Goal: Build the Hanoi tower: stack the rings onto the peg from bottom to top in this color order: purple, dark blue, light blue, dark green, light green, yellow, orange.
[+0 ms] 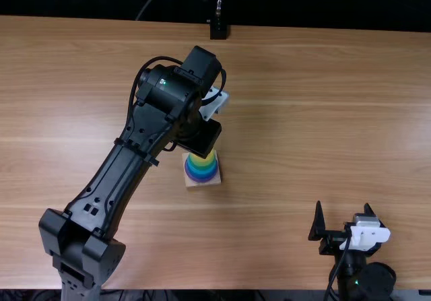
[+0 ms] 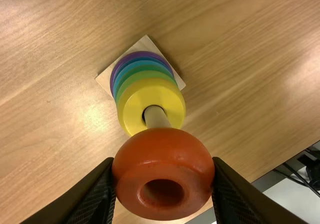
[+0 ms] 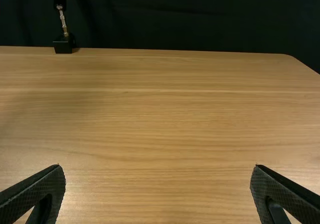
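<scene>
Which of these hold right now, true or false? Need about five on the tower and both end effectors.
1. The left end effector grips the orange ring. True.
2. The yellow ring is the top ring of the stack on the base. True.
3. The orange ring sits flush on the yellow ring. False: bare peg shows between them.
4. The right end effector holds a ring. False: its fingers are apart, nothing between them.
5. The purple ring is lowest in the stack. True.
</scene>
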Robot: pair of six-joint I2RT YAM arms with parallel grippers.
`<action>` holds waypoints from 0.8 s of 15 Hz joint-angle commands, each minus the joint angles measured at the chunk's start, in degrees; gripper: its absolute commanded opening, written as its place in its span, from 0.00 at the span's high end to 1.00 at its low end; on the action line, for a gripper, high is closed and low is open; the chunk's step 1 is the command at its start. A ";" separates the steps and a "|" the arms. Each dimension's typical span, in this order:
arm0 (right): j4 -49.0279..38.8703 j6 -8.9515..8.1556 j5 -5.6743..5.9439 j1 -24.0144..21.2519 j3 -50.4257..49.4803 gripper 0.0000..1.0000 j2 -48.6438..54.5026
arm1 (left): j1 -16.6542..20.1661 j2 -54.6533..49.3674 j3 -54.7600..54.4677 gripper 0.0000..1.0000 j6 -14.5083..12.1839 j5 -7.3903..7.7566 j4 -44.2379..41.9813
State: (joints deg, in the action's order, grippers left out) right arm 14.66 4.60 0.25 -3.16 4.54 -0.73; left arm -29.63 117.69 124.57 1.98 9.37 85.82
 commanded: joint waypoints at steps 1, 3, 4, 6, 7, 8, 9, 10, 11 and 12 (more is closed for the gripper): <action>4.07 -0.07 1.23 -0.71 -3.66 0.00 0.73 | -0.70 1.14 1.73 1.00 0.76 0.86 0.03; 4.07 -0.07 1.23 -0.71 -3.66 0.00 0.73 | -0.96 2.37 1.73 1.00 1.29 0.65 -0.08; 4.07 -0.07 1.23 -0.71 -3.66 0.00 0.73 | -1.05 2.72 1.81 1.00 1.61 0.65 -0.18; 4.07 -0.07 1.23 -0.71 -3.66 0.00 0.73 | -1.05 3.07 2.69 1.00 1.61 0.65 -0.18; 4.07 -0.07 1.23 -0.71 -3.66 0.00 0.73 | -1.13 3.16 3.04 1.00 1.61 0.65 -0.18; 4.07 -0.07 1.23 -0.71 -3.66 0.00 0.73 | -1.31 3.25 3.83 1.00 1.61 0.65 -0.18; 4.07 -0.07 1.23 -0.71 -3.66 0.00 0.73 | -1.31 4.04 4.19 1.00 1.61 0.65 -0.18; 4.07 -0.07 1.23 -0.71 -3.66 0.00 0.73 | -1.40 4.57 4.19 1.00 1.50 0.65 -0.29; 4.07 -0.07 1.23 -0.71 -3.66 0.00 0.73 | -1.40 4.57 4.27 0.92 1.40 0.65 -0.18; 4.07 -0.07 1.23 -0.71 -3.66 0.00 0.73 | -1.40 4.57 4.27 0.65 1.40 0.55 -0.18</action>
State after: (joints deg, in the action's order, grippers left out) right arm 14.63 4.62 0.25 -3.16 4.54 -0.73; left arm -30.06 120.42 126.69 3.20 9.39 85.80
